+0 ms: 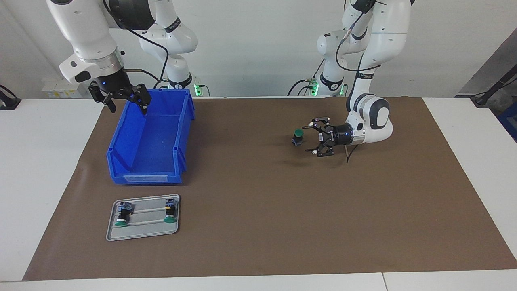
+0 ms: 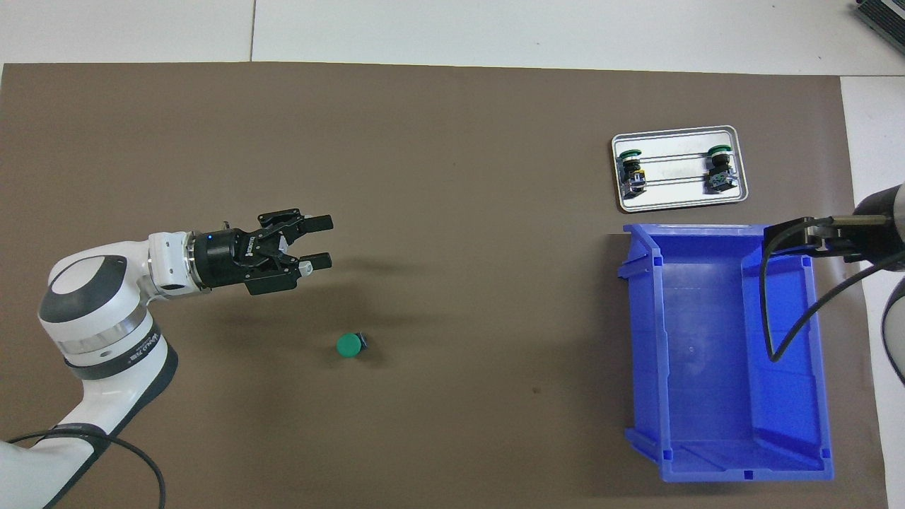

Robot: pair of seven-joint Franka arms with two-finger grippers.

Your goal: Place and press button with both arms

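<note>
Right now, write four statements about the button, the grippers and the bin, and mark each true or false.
1. The button stands upright on the brown mat, held by no gripper. True.
2. The left gripper is shut on the button. False: it is open, with the button free.
3. The blue bin holds two switches. False: it is empty; they lie on the grey tray.
4. The right gripper hangs over the bin's end nearer the robots. True.

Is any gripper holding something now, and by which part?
Nothing is held. The left gripper is open beside the button, which stands alone on the mat. The right gripper is open and empty over the bin.
</note>
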